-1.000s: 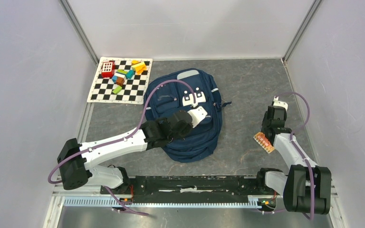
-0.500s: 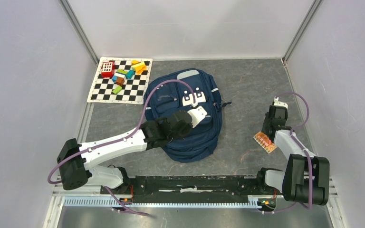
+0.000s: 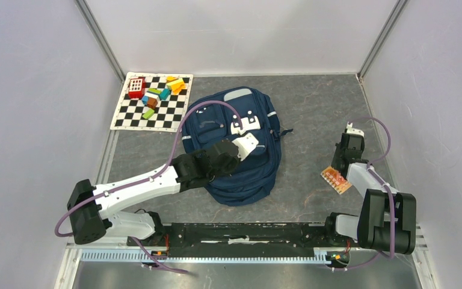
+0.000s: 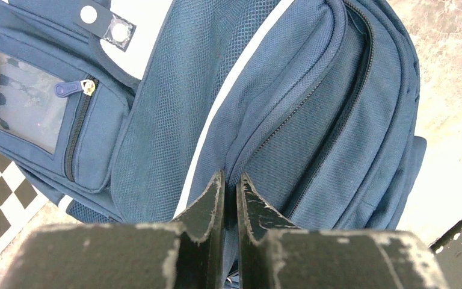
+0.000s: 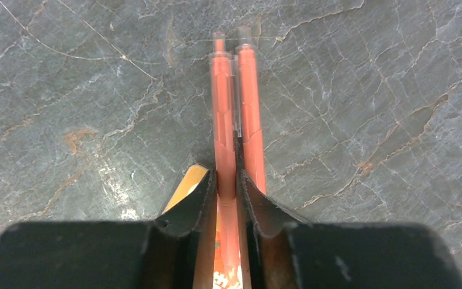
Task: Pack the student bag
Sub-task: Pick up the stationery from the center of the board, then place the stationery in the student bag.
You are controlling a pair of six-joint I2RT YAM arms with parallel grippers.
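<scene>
Grey table point(image 3: 319, 102). Student bag point(image 3: 252, 174) lies flat directly under left hand point(image 4: 229, 177), which is clenched over the bag's zip seam; cloth caught or not, cannot tell. Right hand point(image 5: 227, 174), well apart from the bag, grasps orange pens point(image 5: 224, 108).

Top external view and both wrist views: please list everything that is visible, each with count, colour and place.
table: one, grey stone pattern, under everything.
student bag: one, navy blue, middle of the table, lying flat.
checkered mat: one, black and white, far left corner.
toy blocks: several, red, orange, yellow, green, teal and brown, on the mat's far part.
pen pack: one, orange-red pens, right side near the right arm.
left arm: one, white and black, reaching over the bag.
right arm: one, white and black, folded at the right.
left tool: one, black, fingers almost together over the bag.
right tool: one, black, shut on a pen of the pack.
</scene>
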